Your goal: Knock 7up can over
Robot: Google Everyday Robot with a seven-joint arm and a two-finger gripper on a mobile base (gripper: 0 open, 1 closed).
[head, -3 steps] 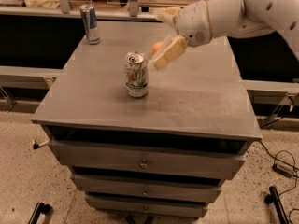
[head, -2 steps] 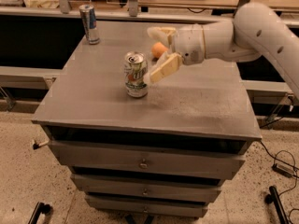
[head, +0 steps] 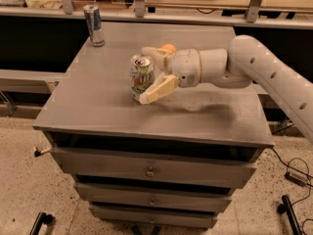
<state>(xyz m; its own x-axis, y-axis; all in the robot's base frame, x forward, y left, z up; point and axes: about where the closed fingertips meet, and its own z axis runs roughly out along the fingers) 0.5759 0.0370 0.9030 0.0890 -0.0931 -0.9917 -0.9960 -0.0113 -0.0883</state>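
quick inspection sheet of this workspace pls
surface: grey cabinet top, holds two cans and an orange ball
job's things: 7up can upright near the middle, not yet knocked over
clutter: slim silver and blue can upright at the far left corner, orange ball behind the 7up can
grippers: hand open, a finger on each side of the 7up can
cables: black cable on the floor, right
surroundings: drawers below, speckled floor

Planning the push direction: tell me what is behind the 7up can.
Behind the 7up can lies grey cabinet top, with an orange ball close by, slightly right, and a slim silver-blue can standing at the far left corner. The open gripper straddles the can from the right; its far finger hides some surface there.
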